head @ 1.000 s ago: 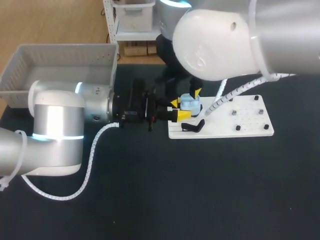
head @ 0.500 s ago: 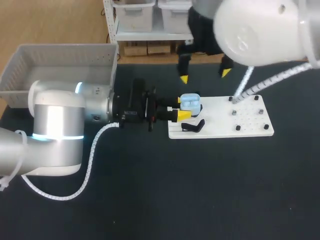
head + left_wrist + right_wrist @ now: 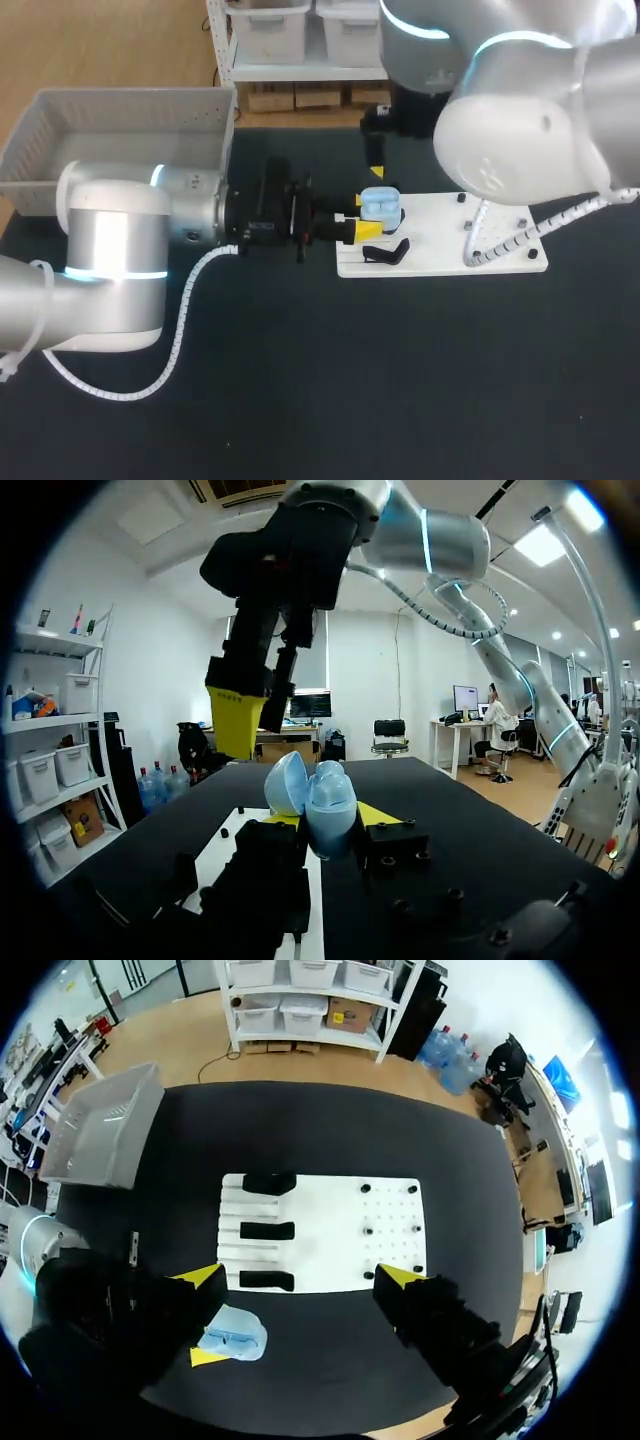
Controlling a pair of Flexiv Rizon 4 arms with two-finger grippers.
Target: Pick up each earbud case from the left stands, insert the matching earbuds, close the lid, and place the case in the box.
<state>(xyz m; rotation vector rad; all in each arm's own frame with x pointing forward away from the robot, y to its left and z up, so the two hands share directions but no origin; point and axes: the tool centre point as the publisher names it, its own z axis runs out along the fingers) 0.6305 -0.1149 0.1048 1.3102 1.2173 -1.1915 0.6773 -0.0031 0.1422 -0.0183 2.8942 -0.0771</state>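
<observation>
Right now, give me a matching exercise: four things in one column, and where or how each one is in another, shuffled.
1. light blue earbud case
2. grey plastic box
3. white flat board
4. right gripper

A. raised over the table, fingers apart
B. carrying black stands
C. at the table's far left corner
D. clamped in the left gripper

Pairs: 1-D, 2-C, 3-B, 4-A.
</observation>
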